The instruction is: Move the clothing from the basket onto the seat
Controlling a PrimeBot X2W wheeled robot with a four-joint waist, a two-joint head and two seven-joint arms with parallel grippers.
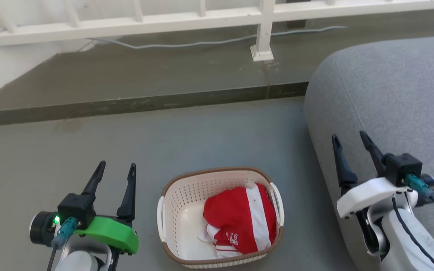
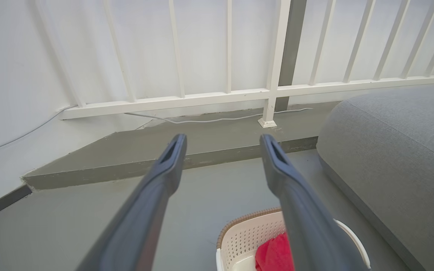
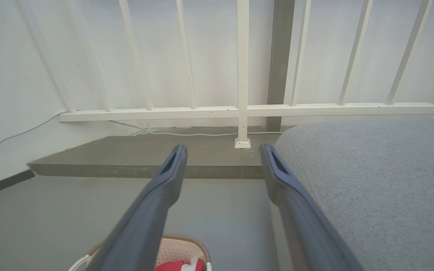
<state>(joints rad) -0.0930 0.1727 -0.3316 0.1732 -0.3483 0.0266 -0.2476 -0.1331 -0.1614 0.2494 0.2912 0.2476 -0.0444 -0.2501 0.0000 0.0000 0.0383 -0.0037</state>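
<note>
On the floor (image 1: 202, 143) between the left gripper (image 1: 117, 165) and right gripper (image 1: 349, 136), both spread wide and empty, the clothing (image 1: 239, 218) lies bunched in the basket (image 1: 187, 195) beside the seat (image 1: 390, 94); the first pick looks not yet begun, so next one gripper should descend onto the red heap and close

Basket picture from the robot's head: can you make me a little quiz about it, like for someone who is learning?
1. True or false: the red clothes lie inside the basket.
2. Pick one: the grey seat stands on the basket's (a) left side, (b) right side, as the robot sees it.
3. Fill the gap: the left pincer and the right pincer are both ____ and hold nothing.

Key: 1 true; 2 b; 3 open.
</note>
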